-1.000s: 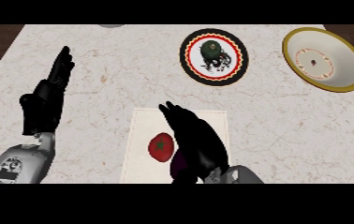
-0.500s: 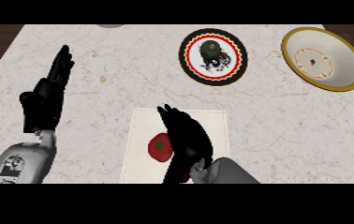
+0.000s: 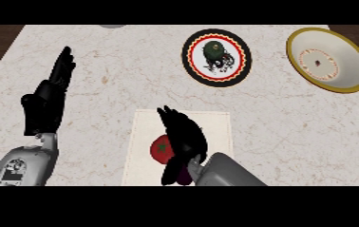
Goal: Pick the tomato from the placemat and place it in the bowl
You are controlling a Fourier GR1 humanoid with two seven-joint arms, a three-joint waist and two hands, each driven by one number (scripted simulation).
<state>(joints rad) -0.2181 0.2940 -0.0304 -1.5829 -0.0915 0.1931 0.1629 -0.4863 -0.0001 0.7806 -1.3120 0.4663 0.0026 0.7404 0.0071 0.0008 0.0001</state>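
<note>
Hovering over the white placemat (image 3: 144, 121) on the marble worktop (image 3: 105, 64), my right hand (image 3: 184, 136) is curling its fingers down, gripping nothing. I am seeing the red tomato (image 3: 160, 147) lying on the mat at the hand's left, partly covered by it. The yellow-rimmed bowl (image 3: 308, 62) is sitting well beyond the hand, up to its right, past a patterned plate (image 3: 237, 71). My left hand (image 3: 45, 100) is resting open, fingers up.

A red tomato (image 3: 160, 148) lies on the pale placemat (image 3: 144, 126), well apart from the yellow-rimmed white bowl (image 3: 308, 50).
</note>
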